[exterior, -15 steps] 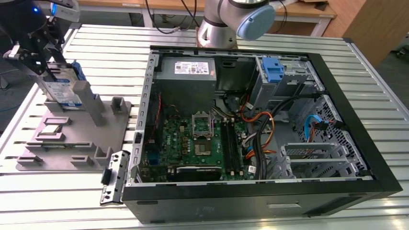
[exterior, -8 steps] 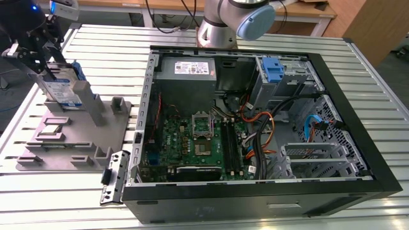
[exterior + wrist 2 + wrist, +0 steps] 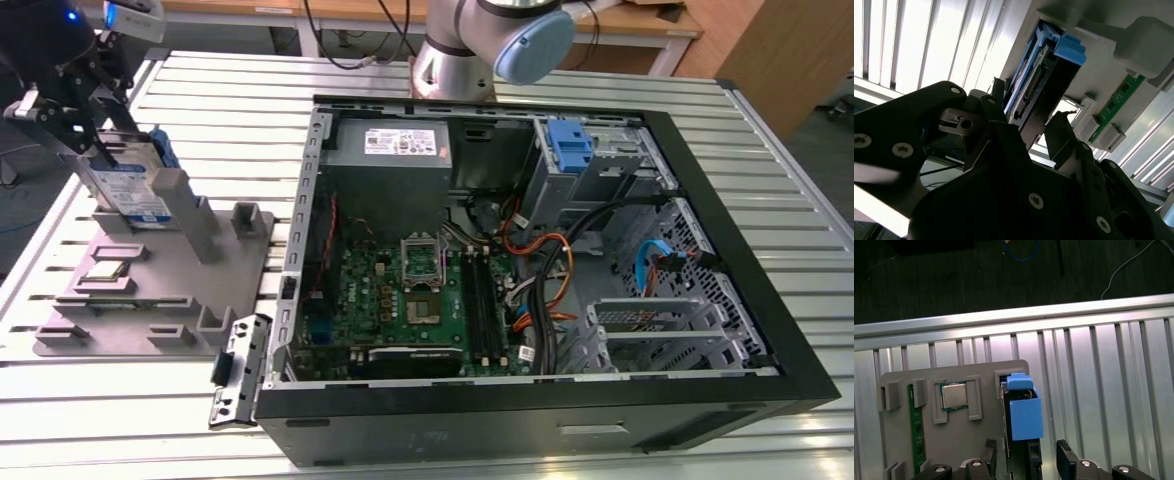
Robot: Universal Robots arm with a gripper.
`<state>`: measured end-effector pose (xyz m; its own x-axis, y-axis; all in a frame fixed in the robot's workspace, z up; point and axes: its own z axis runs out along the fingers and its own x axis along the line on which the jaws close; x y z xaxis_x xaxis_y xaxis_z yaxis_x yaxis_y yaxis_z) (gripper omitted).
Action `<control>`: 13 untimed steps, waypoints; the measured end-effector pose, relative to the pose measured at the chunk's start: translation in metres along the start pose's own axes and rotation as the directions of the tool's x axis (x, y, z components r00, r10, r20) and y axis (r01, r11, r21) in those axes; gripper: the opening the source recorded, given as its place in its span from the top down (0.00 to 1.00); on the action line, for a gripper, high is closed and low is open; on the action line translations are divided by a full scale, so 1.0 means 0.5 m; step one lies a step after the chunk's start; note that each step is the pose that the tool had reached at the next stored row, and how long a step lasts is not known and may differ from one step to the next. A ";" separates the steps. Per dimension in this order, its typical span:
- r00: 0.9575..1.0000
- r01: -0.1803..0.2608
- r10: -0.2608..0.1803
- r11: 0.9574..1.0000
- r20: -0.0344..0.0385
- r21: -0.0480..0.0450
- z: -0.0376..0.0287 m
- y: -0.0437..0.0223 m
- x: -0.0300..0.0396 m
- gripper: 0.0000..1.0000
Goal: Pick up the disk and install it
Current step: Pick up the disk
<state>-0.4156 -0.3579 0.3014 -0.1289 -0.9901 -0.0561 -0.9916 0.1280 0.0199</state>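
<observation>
Off to the exterior view's left, the robot arm's black gripper (image 3: 114, 150) hangs low over a grey fixture plate (image 3: 174, 290) that lies on a slatted metal table (image 3: 240, 90). The disk (image 3: 136, 192), a silver drive with a blue-and-white label and blue side rails, stands on edge in a slot of that plate.

In both wrist views the gripper (image 3: 1026, 460) (image 3: 1029, 120) has its jaws apart, with one finger (image 3: 989, 455) on each side of the upright disk (image 3: 1024, 415) (image 3: 1026, 82). A clear gap shows between the drive and the other finger (image 3: 1066, 462), so nothing is clamped.

Also seated in the plate (image 3: 954, 440) are a square processor chip (image 3: 954, 395) and a green memory stick (image 3: 916, 425).

Right beside the plate, towards the exterior view's right, an open computer case (image 3: 747, 270) lies on its side. Its green motherboard (image 3: 400, 290) is exposed, with a grey power supply (image 3: 400, 145) and a blue bracket (image 3: 571, 145) near its far wall.
</observation>
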 end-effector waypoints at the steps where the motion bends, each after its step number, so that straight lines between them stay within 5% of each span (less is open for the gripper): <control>1: 1.000 0.000 0.000 1.000 0.000 0.000 0.000 0.000 0.000 0.41; 13: 1.000 0.000 0.000 1.000 0.000 0.000 -0.001 0.000 0.000 0.49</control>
<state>-0.4156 -0.3579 0.3017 -0.1289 -0.9901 -0.0561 -0.9916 0.1280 0.0200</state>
